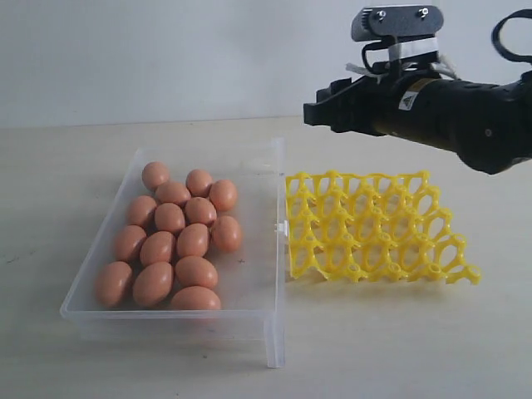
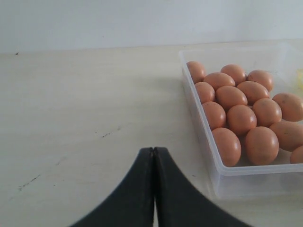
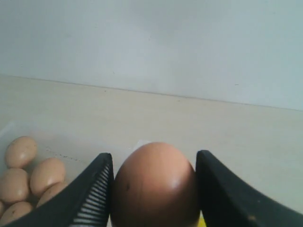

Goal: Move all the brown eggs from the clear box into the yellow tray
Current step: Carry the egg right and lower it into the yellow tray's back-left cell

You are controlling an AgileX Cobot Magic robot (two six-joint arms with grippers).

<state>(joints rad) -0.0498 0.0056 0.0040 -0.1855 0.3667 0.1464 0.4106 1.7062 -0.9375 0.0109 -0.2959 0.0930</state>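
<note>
15 eggs (image 1: pixel 169 218) in box (image 1: pixel 275 332), 1 egg (image 3: pixel 155 194) clamped in right gripper (image 3: pixel 155 158), 1 tray (image 1: pixel 374 224).
Right gripper hangs above tray's far edge, near box's far corner. Tray sits just beside box's right wall at the clasp (image 1: pixel 282 226). Left gripper (image 2: pixel 154 153) pinched closed, empty, over bare table (image 2: pixel 71 118) beside box. Eggs packed left; box's right strip free.

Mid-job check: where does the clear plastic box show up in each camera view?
Exterior view: the shallow clear plastic box sits left of centre, beside the yellow openwork tray.
Left wrist view: it fills the right side.
Right wrist view: barely discernible, lower left corner.
Shared landmark: the brown oval eggs piled inside it.
</note>
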